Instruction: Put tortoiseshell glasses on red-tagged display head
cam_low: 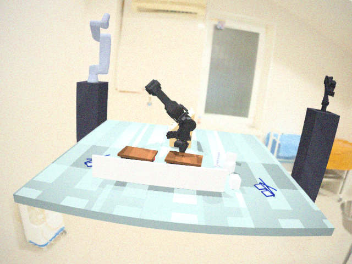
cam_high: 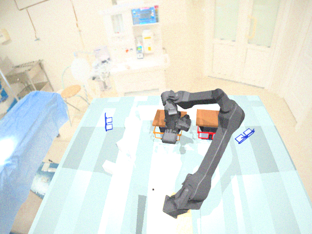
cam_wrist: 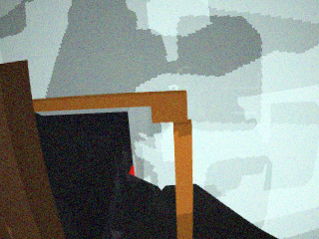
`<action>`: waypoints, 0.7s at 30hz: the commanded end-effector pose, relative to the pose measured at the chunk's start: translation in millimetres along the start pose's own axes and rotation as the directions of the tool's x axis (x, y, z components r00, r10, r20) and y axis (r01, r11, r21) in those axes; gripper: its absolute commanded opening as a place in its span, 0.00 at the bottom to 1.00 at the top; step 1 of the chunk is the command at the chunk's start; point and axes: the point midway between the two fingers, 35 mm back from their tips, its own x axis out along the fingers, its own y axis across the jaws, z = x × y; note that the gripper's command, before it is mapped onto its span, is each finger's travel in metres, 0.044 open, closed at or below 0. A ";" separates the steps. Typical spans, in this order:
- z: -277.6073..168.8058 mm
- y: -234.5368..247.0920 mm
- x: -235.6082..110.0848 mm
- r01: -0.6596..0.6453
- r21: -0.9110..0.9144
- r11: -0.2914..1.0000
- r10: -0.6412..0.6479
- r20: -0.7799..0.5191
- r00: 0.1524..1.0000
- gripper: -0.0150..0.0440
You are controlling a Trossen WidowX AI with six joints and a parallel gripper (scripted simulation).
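Two display heads with brown tops stand side by side at the table's middle. My gripper (cam_high: 168, 139) (cam_low: 181, 149) is shut on the tortoiseshell glasses (cam_high: 157, 133) (cam_wrist: 107, 103), an orange-brown frame. It holds them low against the front of the left head (cam_high: 158, 118) (cam_low: 185, 158) (cam_wrist: 20, 179). The frame wraps the head's dark front in the wrist view. A small red spot (cam_wrist: 131, 170) shows beside that dark block. The other head (cam_high: 207, 117) (cam_low: 137, 153) carries a red outline (cam_high: 201, 133) on its front. The arm hides part of it.
Blue glasses lie on the table at the left (cam_high: 108, 122) (cam_low: 265, 188) and the right (cam_high: 244, 136) (cam_low: 88, 163). White blocks (cam_high: 130, 146) lie left of the heads. A long white wall (cam_low: 159, 173) stands behind the heads.
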 end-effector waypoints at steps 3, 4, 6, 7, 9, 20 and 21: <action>0.4 4.0 0.5 0.000 -0.006 1.000 0.000 0.006 1.000 0.25; 0.4 4.5 0.5 0.000 -0.006 1.000 0.000 0.006 1.000 0.25; 0.4 4.7 0.6 0.001 -0.006 1.000 -0.001 0.006 1.000 0.25; 0.4 4.6 0.8 0.001 -0.006 1.000 -0.001 0.006 1.000 0.25; 0.4 4.4 1.5 0.001 -0.006 1.000 -0.001 0.006 1.000 0.25; 0.5 4.1 3.7 0.001 -0.006 1.000 -0.001 0.006 1.000 0.25; 0.5 4.1 4.2 0.001 -0.006 1.000 -0.001 0.006 1.000 0.25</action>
